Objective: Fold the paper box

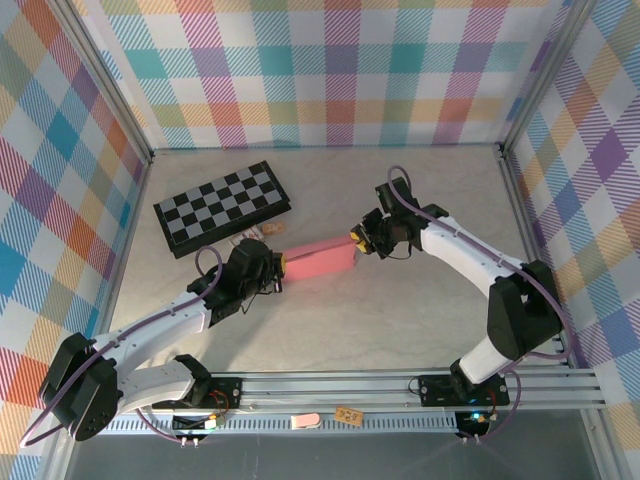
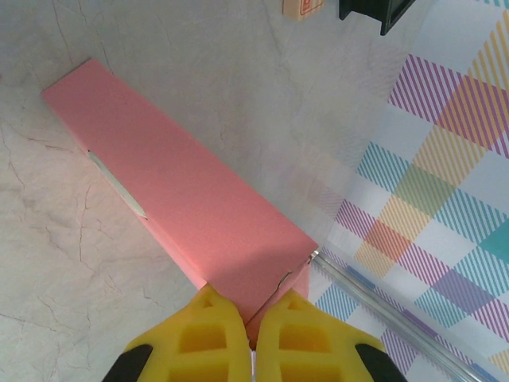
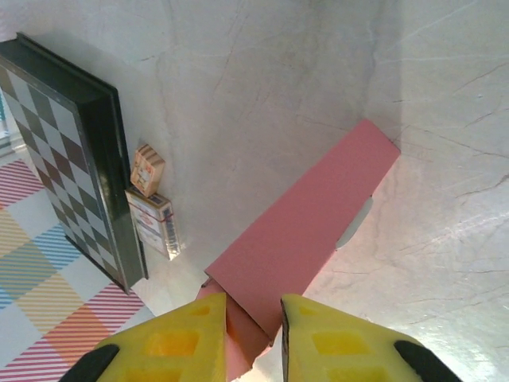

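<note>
- Pink thin-cardboard paper box (image 1: 318, 262): is held up at mid-frame in the top view as a long, flattish bar above the worktop, running from lower left up to the right, with one tool at each end.
- Form: in the left wrist view the paper box (image 2: 183, 191) reads as a closed sleeve with a smooth pink top face and a folded long edge. A sliver of pale grey-white reverse shows along its left edge.
- Same pale sliver shows on the right edge in the right wrist view, where the paper box (image 3: 302, 231) runs from bottom centre to upper right.
- Judgement: main body is formed; the ends look unfinished. A loose flap sits at the bottom of each wrist view, so end closure remains.
- Left tool (image 2: 253, 318): yellow fingers pressed together, pinching the near corner of the box. In the top view the left tool (image 1: 278, 265) meets the bar's left end.
- Right tool (image 3: 253, 318): fingers narrowly apart, straddling the end flap; cannot tell whether they clamp it. In the top view the right tool (image 1: 358, 243) is at the bar's right end.
- Surroundings: black-and-white checkered board (image 1: 222, 206) at upper left, apart from the box; two small printed cartons (image 3: 151, 199) just beside the board; pale marbled worktop (image 1: 400, 330).
</note>
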